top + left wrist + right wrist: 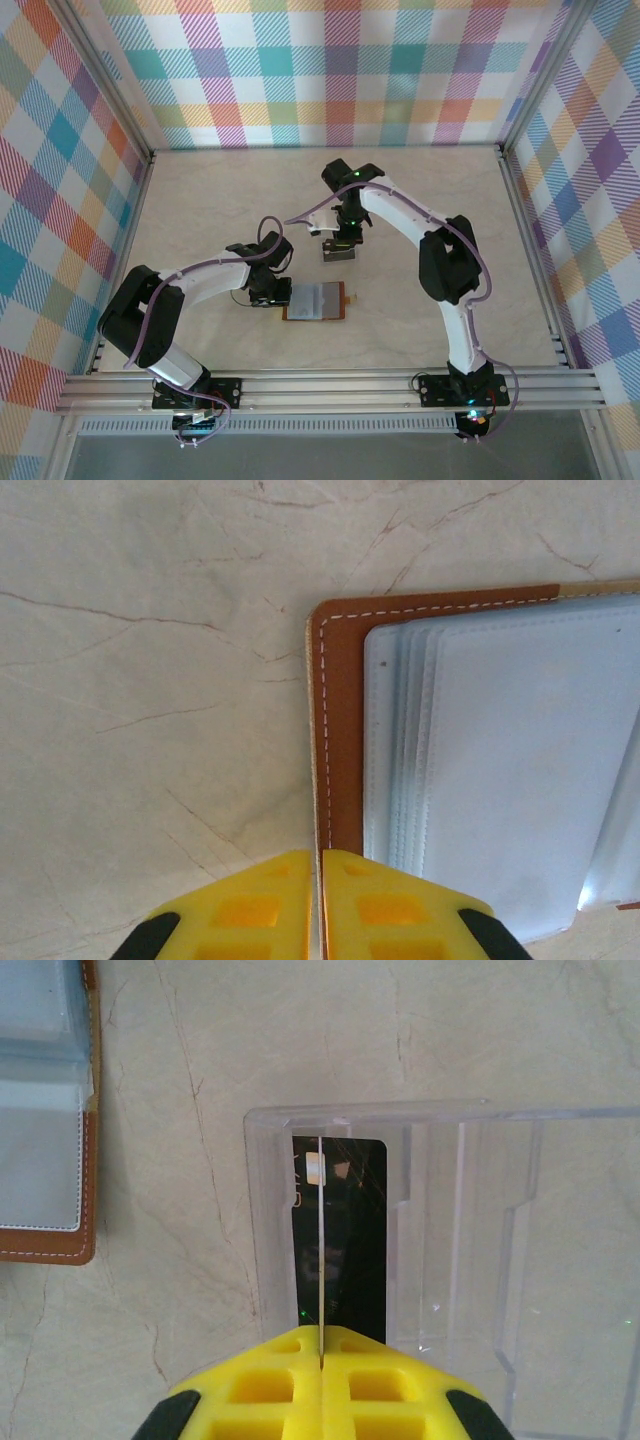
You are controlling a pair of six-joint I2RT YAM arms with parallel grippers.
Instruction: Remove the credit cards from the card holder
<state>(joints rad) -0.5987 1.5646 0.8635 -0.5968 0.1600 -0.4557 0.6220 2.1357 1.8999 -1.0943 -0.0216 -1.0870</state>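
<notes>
So over on the left, the left gripper (318, 865) has its yellow fingers nearly closed right at the near corner of the card holder (340, 680). The brown stitched edge runs straight into the gap between them, so I'd say it's pinching the cover to hold it down. The holder lies open and flat on the table (150, 680), with its stack of clear sleeves (520, 770) facing up. They all look pale and blank from here, and I honestly can't tell if any cards are left inside. Further right and a bit farther back, the right gripper (320, 1345) is fully closed, with a thin pale line sticking out of the seam. I read that as an edge-on card (320, 1260) being lowered into the leftmost slot of the clear tray (560, 1115). A dark card (355, 1240) with a chip shows flat-on in the same slot, under or behind that line. What worries me is that the tray looks light and isn't held down, so if the card's end catches a wall or the dark card below, it could shove the tray or twist in the grip. Letting go too high might make it tip over or bounce out. On the left, that pinch is only on a thin cover edge. Any sideways pull could slip it off or drag the whole holder.
</notes>
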